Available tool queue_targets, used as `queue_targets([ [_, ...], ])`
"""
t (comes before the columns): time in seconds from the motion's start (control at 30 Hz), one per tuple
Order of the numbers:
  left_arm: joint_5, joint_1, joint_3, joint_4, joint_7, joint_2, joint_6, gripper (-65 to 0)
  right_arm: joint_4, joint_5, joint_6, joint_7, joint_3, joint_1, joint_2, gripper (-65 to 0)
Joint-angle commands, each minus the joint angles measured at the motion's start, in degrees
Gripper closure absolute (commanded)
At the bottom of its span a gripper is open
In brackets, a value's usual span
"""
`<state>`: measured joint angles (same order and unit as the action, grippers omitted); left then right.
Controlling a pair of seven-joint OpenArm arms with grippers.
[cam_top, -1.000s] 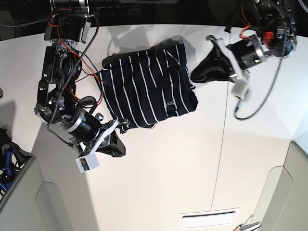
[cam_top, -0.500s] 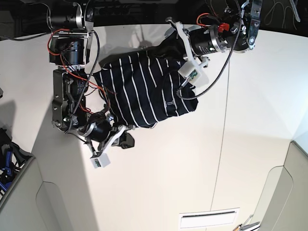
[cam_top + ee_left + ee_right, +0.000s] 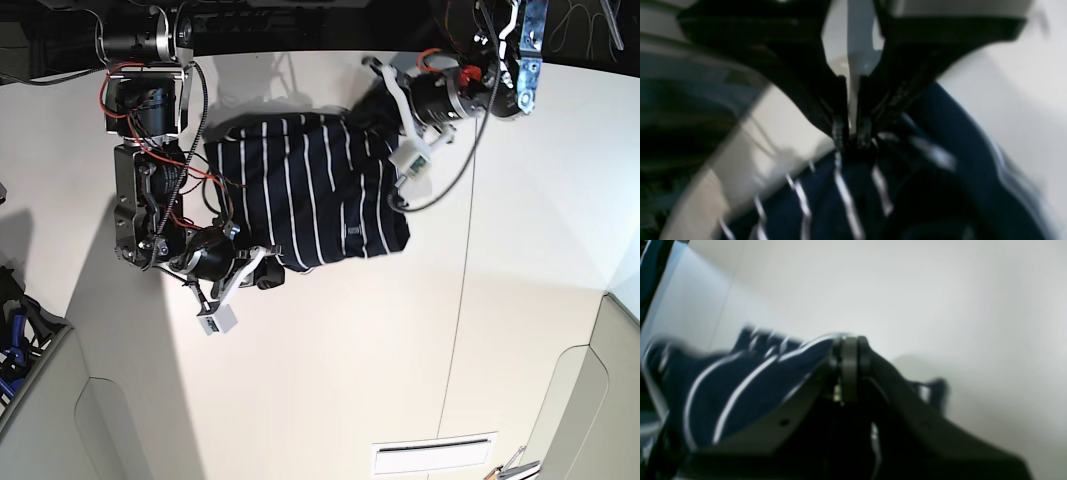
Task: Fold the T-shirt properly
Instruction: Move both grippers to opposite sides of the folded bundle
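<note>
So in the base view my right arm is over on the left side of the desk (image 3: pixel 330 380), folded down from its mount with red and black wiring running along it, wrist angled toward the lower right. My right claw (image 3: pixel 262 272) sits right at the lower left corner of the T-shirt (image 3: pixel 310 190), tips against the hem. From the right wrist cam the two fingers (image 3: pixel 849 366) are pressed together with no gap I can see, and striped navy cloth is bunched up against the left finger and draped over its side. A scrap of dark fabric also pokes out on the other side of the claw. So it's pinched closed on the shirt edge, as far as I can tell through the blur.

The T-shirt itself lies in the upper middle of the desk, partly folded into a rough block, white stripes running mostly top to bottom, with the small white neck label (image 3: pixel 352 232) showing near its lower right part. Its right edge is rumpled and lifted a bit.

Over on the right of the base view, my left arm reaches in from the top right corner, wrist pointing left, cable looping under it. My left claw (image 3: pixel 380 98) is at the upper right corner of the shirt. The left wrist cam is smeared, but the fingers (image 3: pixel 838 128) are nearly together, only a thin slit between them, and their tips are buried in dark striped cloth (image 3: pixel 853 186). Closed on the shirt there too.
</note>
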<state>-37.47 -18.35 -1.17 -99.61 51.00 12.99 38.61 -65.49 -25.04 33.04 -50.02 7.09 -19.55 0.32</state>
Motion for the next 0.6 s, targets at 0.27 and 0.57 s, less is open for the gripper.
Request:
queue_targets([
  [0.27,0.5,9.6,4.2,5.1,-2.2,0.2,-0.5,-5.4,-1.0,-7.9,0.9,-4.1,0.0,-0.9,1.5,0.0],
  [0.57,3.2,18.9,4.1,14.6,-3.9,0.2,-2.6,-5.4,-3.1,-13.8,1.4,-5.7,0.1,6.1,4.5,0.0],
])
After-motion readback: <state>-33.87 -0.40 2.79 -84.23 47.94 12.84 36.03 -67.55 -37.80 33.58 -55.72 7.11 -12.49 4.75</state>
